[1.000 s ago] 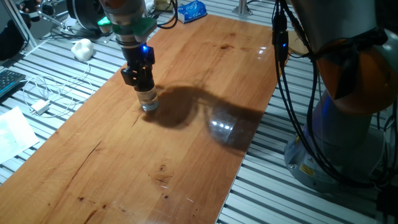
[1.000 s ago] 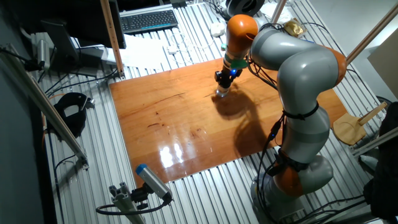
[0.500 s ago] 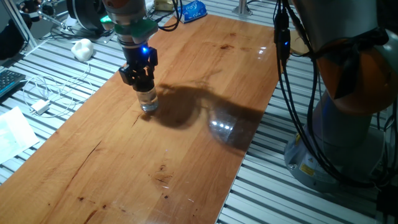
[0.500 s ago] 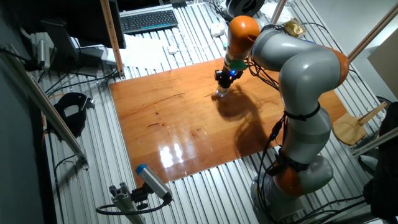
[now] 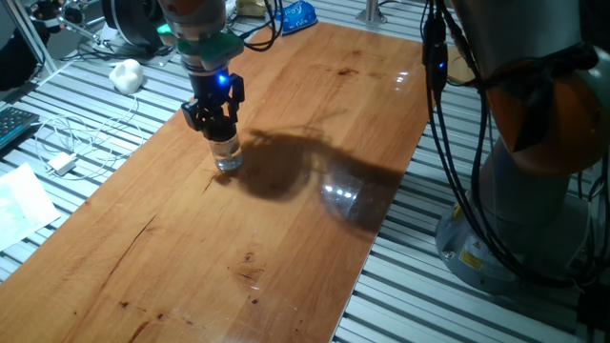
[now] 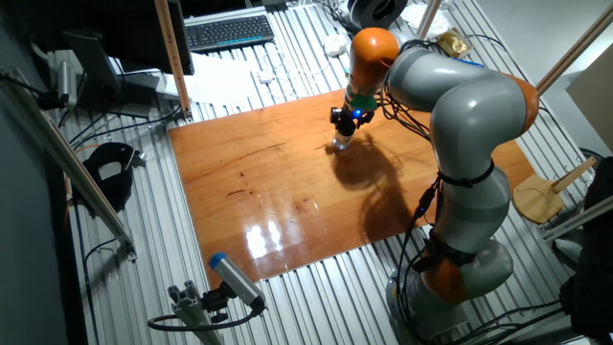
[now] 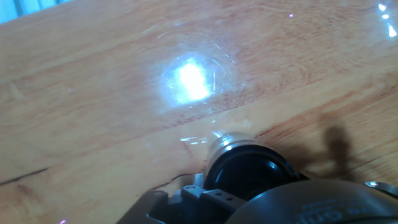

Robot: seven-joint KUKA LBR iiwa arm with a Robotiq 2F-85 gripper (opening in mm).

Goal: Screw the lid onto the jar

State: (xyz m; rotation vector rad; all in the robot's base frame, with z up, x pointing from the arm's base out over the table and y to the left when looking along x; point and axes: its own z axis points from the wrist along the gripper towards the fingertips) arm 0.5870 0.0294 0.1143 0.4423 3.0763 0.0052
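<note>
Jar stands upright on the bench, near its left edge in one fixed view, toward the far part. Lid sits on top of the jar. Hand directly above, down over the lid; arm rises up and back from it. Robot base off the bench's right side. Lumpy object and cables on the slatted surface left of the bench. Keyboard behind the bench in the other fixed view.

clear glass jar, glossy wooden table
</note>
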